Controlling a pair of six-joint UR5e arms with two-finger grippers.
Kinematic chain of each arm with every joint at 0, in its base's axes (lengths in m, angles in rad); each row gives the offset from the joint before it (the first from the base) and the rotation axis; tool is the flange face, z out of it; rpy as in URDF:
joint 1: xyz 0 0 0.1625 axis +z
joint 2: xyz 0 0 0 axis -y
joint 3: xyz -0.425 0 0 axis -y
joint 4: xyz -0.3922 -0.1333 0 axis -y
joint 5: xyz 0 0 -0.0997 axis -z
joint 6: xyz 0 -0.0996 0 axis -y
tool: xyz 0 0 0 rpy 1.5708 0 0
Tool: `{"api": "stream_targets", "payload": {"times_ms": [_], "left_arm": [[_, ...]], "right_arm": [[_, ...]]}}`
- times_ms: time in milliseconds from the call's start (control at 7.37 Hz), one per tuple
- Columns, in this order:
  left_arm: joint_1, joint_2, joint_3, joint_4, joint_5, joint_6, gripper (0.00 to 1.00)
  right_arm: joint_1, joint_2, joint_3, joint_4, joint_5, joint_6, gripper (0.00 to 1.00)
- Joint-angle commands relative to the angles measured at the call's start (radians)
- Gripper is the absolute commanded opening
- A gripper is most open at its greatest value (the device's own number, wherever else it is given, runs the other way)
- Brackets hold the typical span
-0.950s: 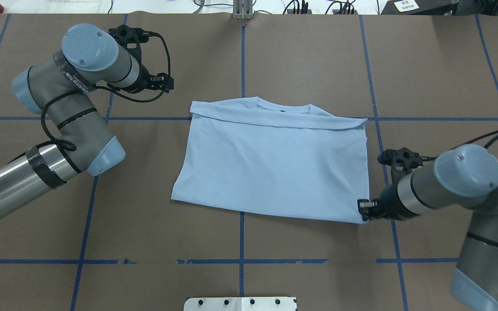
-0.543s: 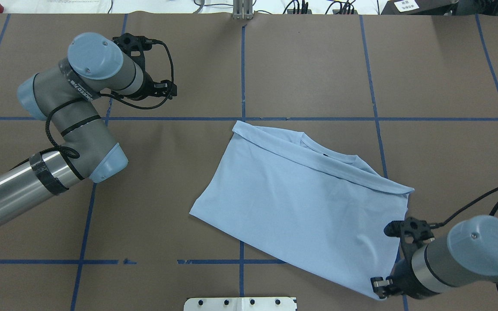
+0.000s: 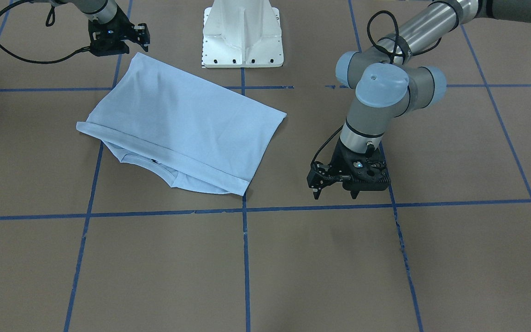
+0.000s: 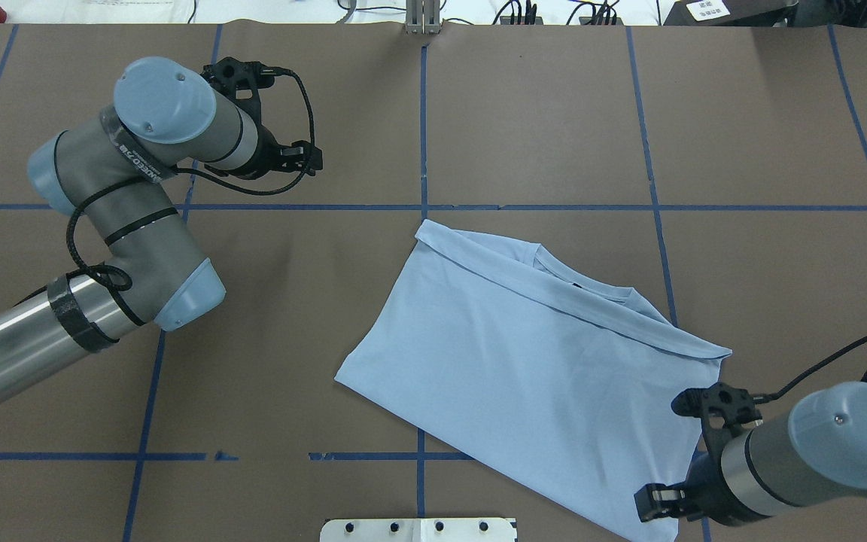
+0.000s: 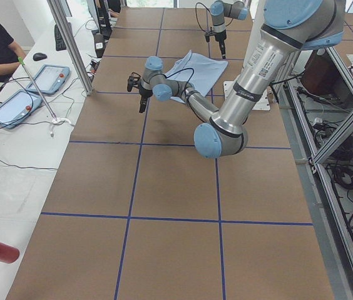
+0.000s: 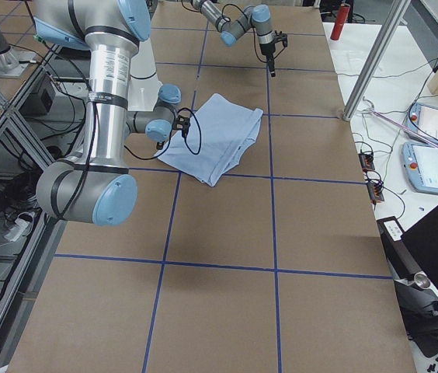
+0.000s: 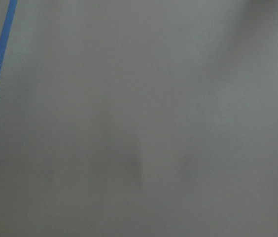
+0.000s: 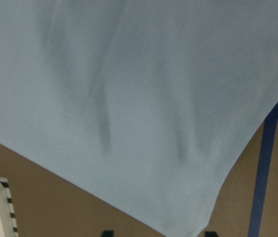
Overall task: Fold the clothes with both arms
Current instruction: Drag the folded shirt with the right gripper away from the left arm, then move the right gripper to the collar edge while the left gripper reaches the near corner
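**Fold partly made, shirt lying askew**

The light-blue T-shirt [image 4: 539,376] lies flat but skewed on the counter [image 4: 290,376], with one band turned over along the collar [image 4: 554,265] end. Further folds appear to remain. The right end effector [image 4: 644,504] sits at the shirt's near corner; the wrist view shows its fingers spread, seemingly gripping nothing. The left end effector [image 3: 334,193] hangs over bare counter, well apart from the shirt, fingers spread and empty.
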Motion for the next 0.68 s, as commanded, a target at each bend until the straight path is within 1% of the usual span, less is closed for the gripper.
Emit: {"api": "stream_targets", "payload": {"times_ms": [0,272,407,543], "left_arm": [[0.095,0.049,-0.098,0.002,-0.027,-0.208,0.99],[0.230,0.112,-0.200,0.007,-0.018,-0.477,0.98],[0.296,0.133,-0.233,0.008,0.008,-0.583,0.97],[0.356,0.128,-0.232,0.034,0.062,-0.663,0.95]], "right_arm": [[0.165,0.070,-0.005,0.002,-0.002,-0.001,1.00],[0.301,0.088,-0.030,0.002,-0.005,-0.012,1.00],[0.350,0.098,-0.046,0.002,-0.006,-0.013,1.00],[0.383,0.130,-0.065,0.002,-0.006,-0.013,1.00]]}}
